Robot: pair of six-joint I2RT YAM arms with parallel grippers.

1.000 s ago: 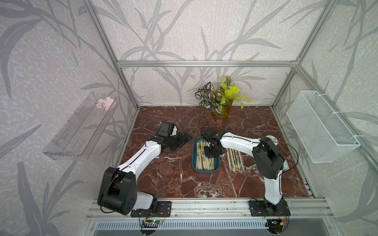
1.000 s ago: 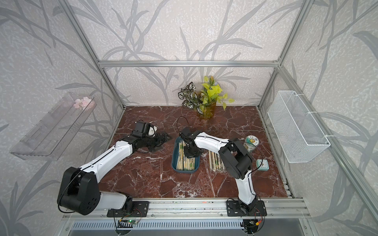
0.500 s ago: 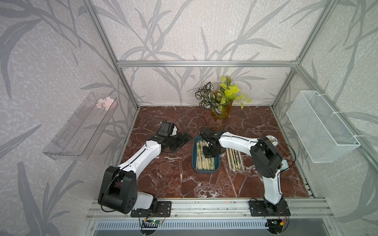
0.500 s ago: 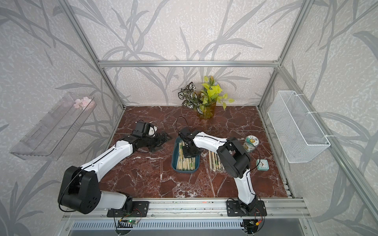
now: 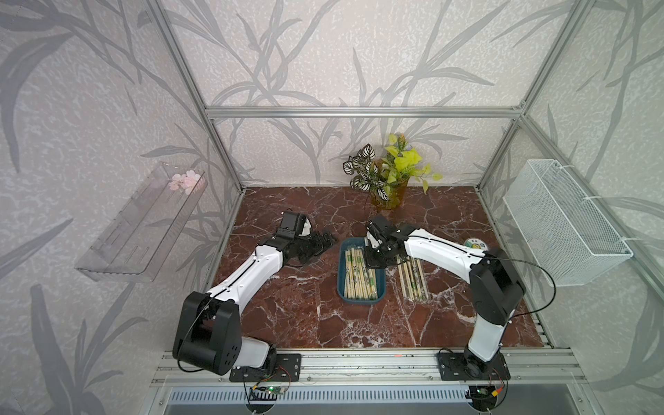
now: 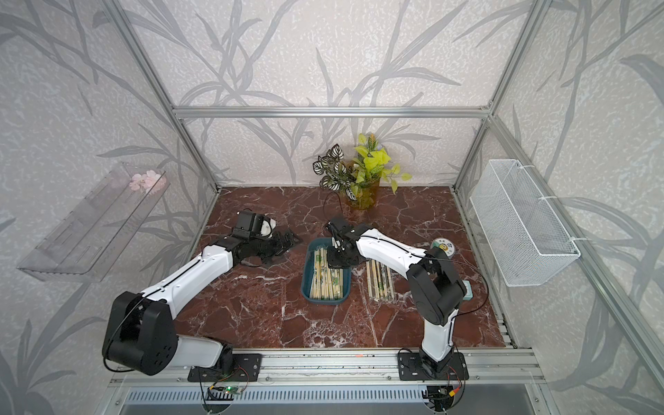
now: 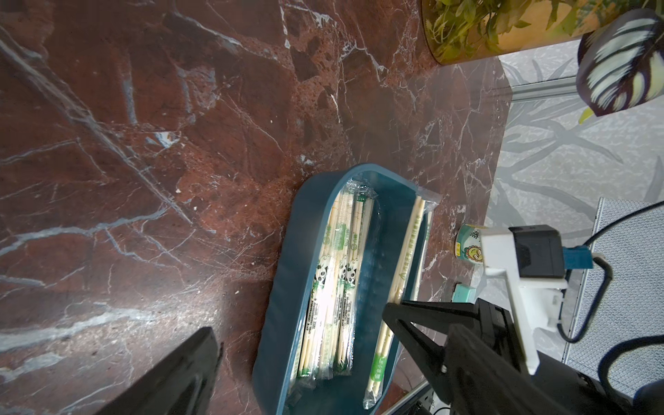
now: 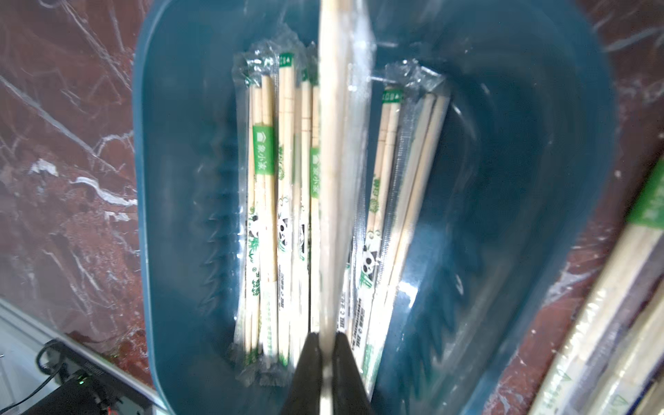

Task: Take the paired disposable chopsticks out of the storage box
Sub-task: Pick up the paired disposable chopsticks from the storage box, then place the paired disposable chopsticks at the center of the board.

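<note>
Soft, bright light fills both top views, which look sharp. The right wrist view is blurry, and the nearest chopsticks look smeared.

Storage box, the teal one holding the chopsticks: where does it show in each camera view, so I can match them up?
In a top view: the storage box sits mid-table, between the two arms.
In a top view: same spot, between the arms.
Left wrist: seen lengthwise, reaching away from the camera.
Right wrist: fills most of the picture.
Shared landmark: the right gripper, shut on one chopstick pair over the box.
</note>
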